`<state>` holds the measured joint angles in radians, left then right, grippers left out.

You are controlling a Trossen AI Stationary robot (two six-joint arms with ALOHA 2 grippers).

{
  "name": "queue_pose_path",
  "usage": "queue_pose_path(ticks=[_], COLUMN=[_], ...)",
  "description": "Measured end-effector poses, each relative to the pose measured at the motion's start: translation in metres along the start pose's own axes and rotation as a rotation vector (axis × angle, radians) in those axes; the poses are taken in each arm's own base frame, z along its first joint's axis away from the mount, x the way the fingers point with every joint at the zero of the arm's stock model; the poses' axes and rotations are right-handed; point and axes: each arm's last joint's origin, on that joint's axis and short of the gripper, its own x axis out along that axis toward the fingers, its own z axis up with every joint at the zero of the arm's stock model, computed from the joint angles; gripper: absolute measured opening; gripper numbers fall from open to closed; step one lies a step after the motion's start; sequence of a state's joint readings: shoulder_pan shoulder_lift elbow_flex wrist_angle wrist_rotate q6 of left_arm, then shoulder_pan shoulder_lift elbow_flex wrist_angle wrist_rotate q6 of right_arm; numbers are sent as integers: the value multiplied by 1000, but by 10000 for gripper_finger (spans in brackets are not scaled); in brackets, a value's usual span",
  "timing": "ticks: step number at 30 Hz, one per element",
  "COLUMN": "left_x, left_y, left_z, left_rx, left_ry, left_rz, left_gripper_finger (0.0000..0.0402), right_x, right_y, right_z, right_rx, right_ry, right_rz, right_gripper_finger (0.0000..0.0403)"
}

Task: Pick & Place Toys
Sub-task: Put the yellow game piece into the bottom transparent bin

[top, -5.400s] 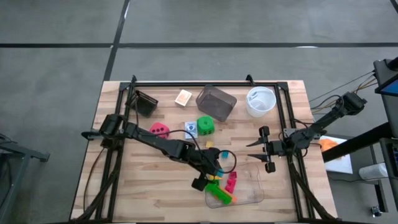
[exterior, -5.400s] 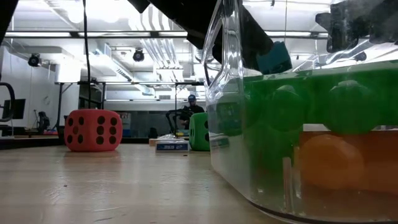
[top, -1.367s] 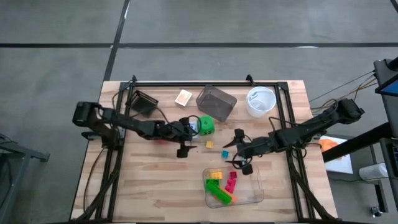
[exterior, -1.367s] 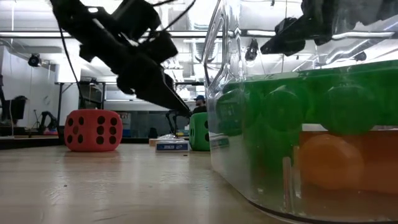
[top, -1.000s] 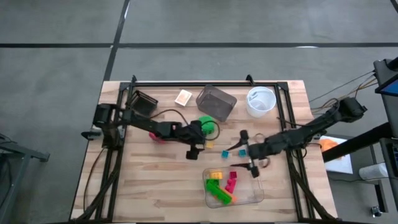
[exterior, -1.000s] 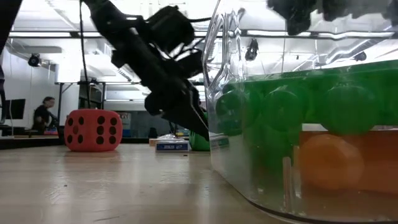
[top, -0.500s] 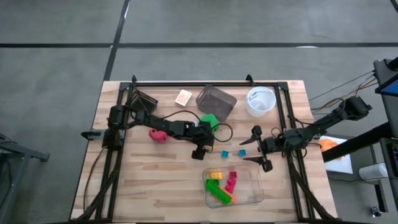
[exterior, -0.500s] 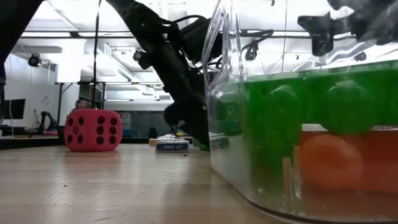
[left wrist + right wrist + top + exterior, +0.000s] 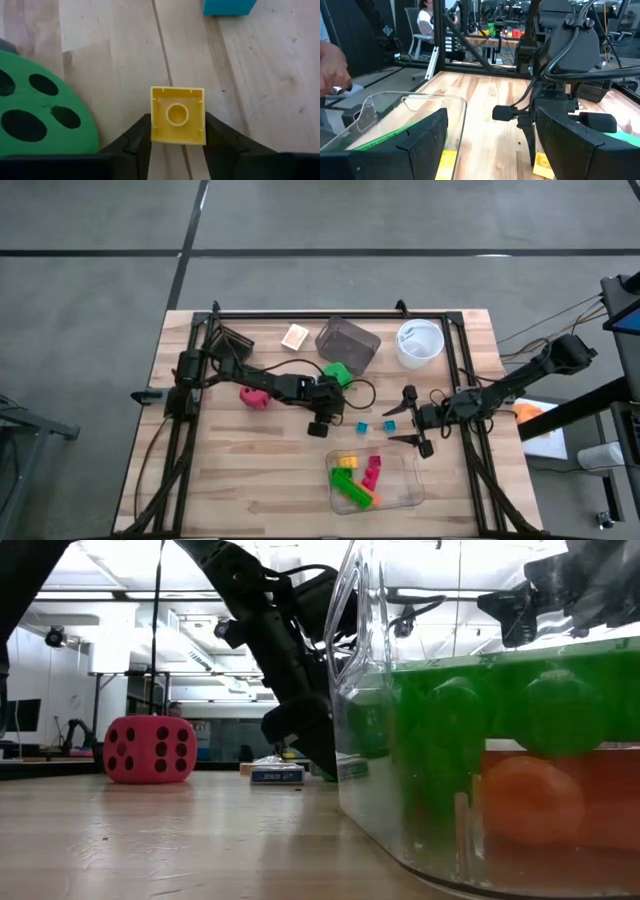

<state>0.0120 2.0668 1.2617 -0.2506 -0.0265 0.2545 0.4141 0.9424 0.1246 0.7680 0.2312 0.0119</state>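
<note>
left gripper (image 9: 177, 131) clenched on small yellow plastic brick (image 9: 178, 114), likely for tray drop | right gripper (image 9: 411, 421) released, parked beside clear plastic tray (image 9: 412, 498)

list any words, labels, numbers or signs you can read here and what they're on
No text can be read in any view.
Card pack: white-blue, with print on its face, too small and blurred to read.
Pink-red die and green die: black dots only, no digits.
Yellow brick between the left gripper's fingers: no lettering visible.
</note>
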Motion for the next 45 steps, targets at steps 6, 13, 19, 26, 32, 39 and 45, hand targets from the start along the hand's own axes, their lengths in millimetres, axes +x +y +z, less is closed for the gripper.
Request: queue_pose_path(ticks=[6,13,19,26,32,39,45], left_x=[-10,-49,-92,-115,-106,-96,-85], left_y=[0,2,-1,-39,-70,-92,-106], left_z=[0,8,3,-9,-3,24,46], left_rx=[-23,-54,-122,-141,-146,-81,3], left_ry=[14,-78,-340,-852,-816,-648,-498], left_rz=[3,27,57,-94,-176,-218,-233], left_gripper_finger=[134,134,134,134,134,134,134], right_x=[1,0,-1,-12,-16,-14,-14], right_y=[0,1,1,-1,-3,-3,-3], right_z=[2,4,7,3,-3,-4,-4], right_rx=[2,1,-15,-47,-44,-42,-36], right_ry=[-23,-43,-72,-238,-242,-226,-225], right_rz=[0,9,19,14,-25,-36,-36], right_gripper_finger=[295,295,295,295,295,295,295])
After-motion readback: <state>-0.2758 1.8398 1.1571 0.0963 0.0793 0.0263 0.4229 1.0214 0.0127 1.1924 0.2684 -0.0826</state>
